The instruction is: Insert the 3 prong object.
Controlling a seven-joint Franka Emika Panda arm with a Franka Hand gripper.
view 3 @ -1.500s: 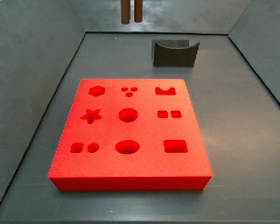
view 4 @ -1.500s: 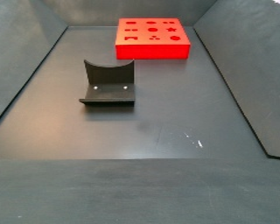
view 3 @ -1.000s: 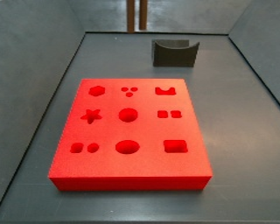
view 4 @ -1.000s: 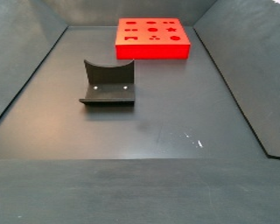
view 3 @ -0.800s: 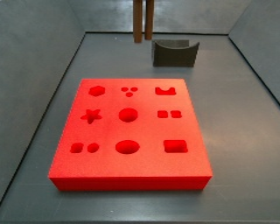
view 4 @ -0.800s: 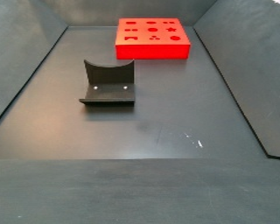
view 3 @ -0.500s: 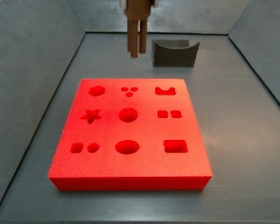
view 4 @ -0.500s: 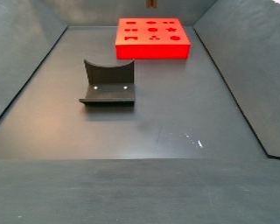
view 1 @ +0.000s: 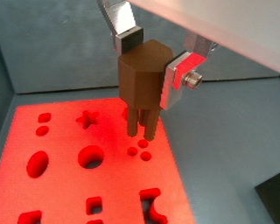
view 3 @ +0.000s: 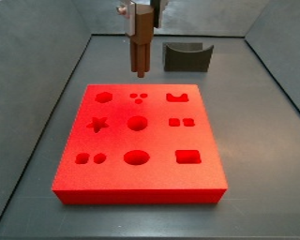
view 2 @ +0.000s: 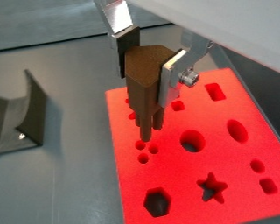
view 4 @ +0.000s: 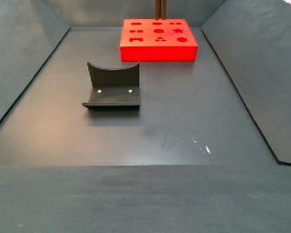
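Observation:
My gripper is shut on the 3 prong object, a slim dark brown peg that hangs upright with its prongs down. In both wrist views the silver fingers clamp the peg by its top, and the peg hovers above the red block. Its prongs sit just above and beside the three small round holes. In a side view the peg's tip is over the back edge of the red block, close to the three-hole socket. The peg barely shows in the far side view.
A dark grey curved holder stands behind the red block, right of the gripper; it also shows in another side view and a wrist view. Grey walls enclose the dark floor. The block has several other shaped holes.
The gripper with the peg has come almost straight down toward the red block's three-hole socket. The block and the holder have not moved.

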